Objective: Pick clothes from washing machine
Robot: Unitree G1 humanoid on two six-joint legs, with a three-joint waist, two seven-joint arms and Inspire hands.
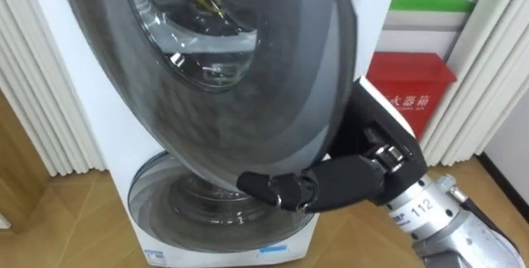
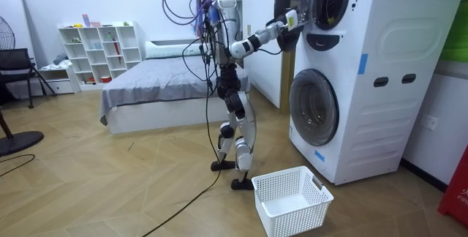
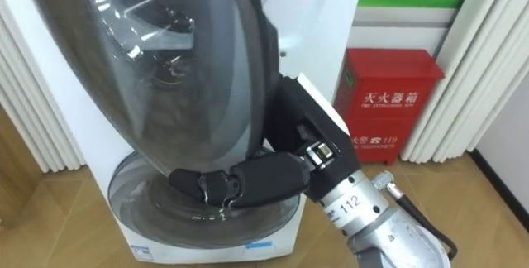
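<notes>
Right hand (image 3: 256,177) fingers are curled against the lower rim of the washing machine's (image 2: 387,83) upper door (image 1: 207,94), and the rim appears to be hooked but not gripped by them. In the room view the robot is seen standing on the wooden floor in front of the washing machine, with that arm raised to the upper door, which is swung partly out from the front. A lower door (image 1: 211,206) is seen shut beneath the hand. The clothes cannot be made out; they are judged to lie inside the upper drum, which is hidden behind the grey door and its glass. A white basket (image 2: 291,199) is set on the floor in front of the washing machine, near the robot's feet, and a red box (image 3: 388,94) is seen beside the washing machine.

The step in hand is judged to be the opening of the door, so the task is at its start. For the next move, the door would need to be swung fully clear, the hand moved off the rim, and the drum reached into.
</notes>
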